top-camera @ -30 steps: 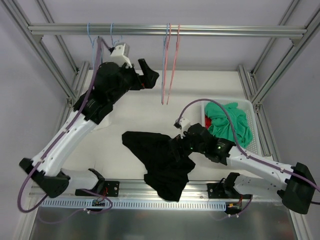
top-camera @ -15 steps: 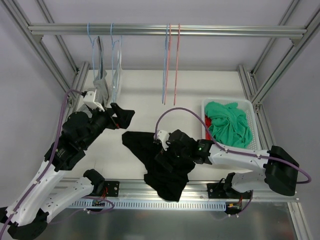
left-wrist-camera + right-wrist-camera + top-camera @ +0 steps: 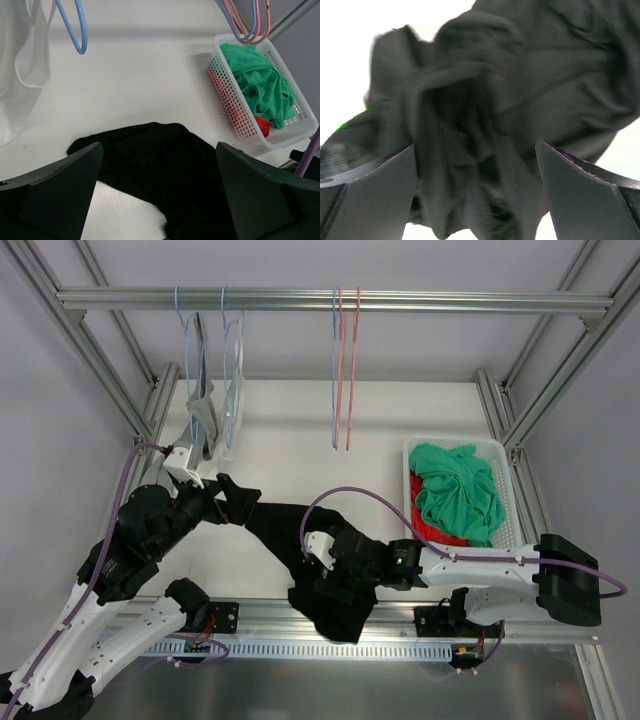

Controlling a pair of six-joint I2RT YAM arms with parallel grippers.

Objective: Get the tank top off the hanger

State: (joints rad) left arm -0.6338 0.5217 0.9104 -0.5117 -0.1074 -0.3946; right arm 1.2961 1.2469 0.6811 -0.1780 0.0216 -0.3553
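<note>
From above, the black tank top [image 3: 285, 535] lies crumpled on the white surface [image 3: 290, 440], its lower end reaching the near edge, well clear of the blue hanger [image 3: 232, 370]. The left end effector [image 3: 240, 500] hangs beside the tank top's far corner. In the left wrist view its fingers are spread wide and empty, with bare surface stretching to the basket [image 3: 225, 85]. In the right wrist view, the right end effector [image 3: 475, 150] gapes empty over the cloth.
</note>
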